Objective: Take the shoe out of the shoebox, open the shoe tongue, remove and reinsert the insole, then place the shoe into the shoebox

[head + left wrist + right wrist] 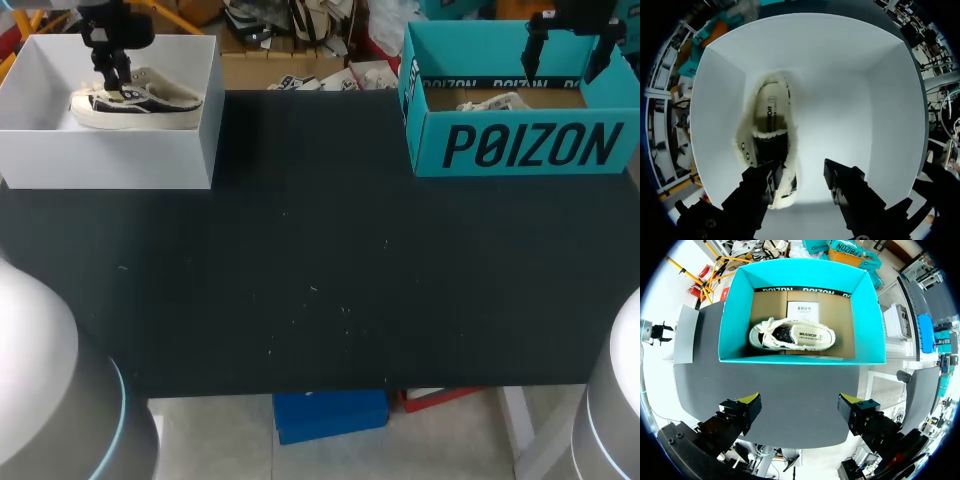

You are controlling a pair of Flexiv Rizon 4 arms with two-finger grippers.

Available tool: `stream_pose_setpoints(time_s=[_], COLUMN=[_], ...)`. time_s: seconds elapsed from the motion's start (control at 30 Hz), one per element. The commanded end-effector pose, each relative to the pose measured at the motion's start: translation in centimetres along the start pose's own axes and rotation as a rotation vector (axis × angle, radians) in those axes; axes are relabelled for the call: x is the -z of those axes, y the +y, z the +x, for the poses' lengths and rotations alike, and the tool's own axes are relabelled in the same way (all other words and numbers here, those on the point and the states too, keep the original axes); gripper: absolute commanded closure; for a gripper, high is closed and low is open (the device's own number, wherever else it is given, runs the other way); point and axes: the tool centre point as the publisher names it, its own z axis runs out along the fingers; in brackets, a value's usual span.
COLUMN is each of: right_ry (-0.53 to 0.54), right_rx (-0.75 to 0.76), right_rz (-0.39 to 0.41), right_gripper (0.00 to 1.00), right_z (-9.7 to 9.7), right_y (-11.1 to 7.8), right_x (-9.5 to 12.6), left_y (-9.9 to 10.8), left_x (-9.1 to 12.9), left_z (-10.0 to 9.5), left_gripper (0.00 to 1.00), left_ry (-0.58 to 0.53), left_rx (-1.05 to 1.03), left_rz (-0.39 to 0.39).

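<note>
Left gripper (801, 176) open above the shoe (769, 132) in the white shoebox (110, 155)

On the bench (320, 280), the shoebox holds the shoe lengthwise ahead of the gripper, with one finger (762, 182) over its near end and the other over bare box floor. Right gripper (800, 402), also spread, hangs well away.

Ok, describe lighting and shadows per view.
Head view: left gripper is a dark silhouette over the bright white cardboard box. Left wrist view: its walls glare; soft shadow beside the cream fleece-lined shoe. Right wrist view: teal cardboard box evenly lit, edges bowed.
</note>
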Motion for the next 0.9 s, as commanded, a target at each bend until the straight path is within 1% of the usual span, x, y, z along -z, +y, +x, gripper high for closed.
stream_pose_setpoints(time_s=[0.03, 0.13, 0.3, 0.43, 0.73, 0.8, 0.9], right_ry=[0.0, 0.0, 0.0, 0.0, 0.0, 0.0, 0.0], right_rx=[0.0, 0.0, 0.0, 0.0, 0.0, 0.0, 0.0], right_rz=[0.001, 0.001, 0.001, 0.001, 0.001, 0.001, 0.001], right_gripper=[0.0, 0.0, 0.0, 0.0, 0.0, 0.0, 0.0], right_z=[0.0, 0.0, 0.0, 0.0, 0.0, 0.0, 0.0], right_y=[0.0, 0.0, 0.0, 0.0, 0.0, 0.0, 0.0], right_x=[0.0, 0.0, 0.0, 0.0, 0.0, 0.0, 0.0], left_y=[0.1, 0.0, -0.2, -0.2, -0.5, -0.6, -0.7], left_x=[-1.3, -2.0, -3.4, -4.4, -6.2, -6.5, -7.1], left_z=[-1.1, -1.3, -1.7, -1.9, -1.6, -1.6, -1.7], left_gripper=[0.48, 0.47, 0.41, 0.4, 0.45, 0.5, 0.52], left_ry=[0.035, 0.043, 0.052, 0.057, 0.079, 0.083, 0.088], left_rx=[0.001, 0.005, 0.009, 0.007, 0.001, -0.001, -0.002], left_rz=[-0.001, -0.002, -0.01, -0.015, -0.02, -0.021, -0.022])
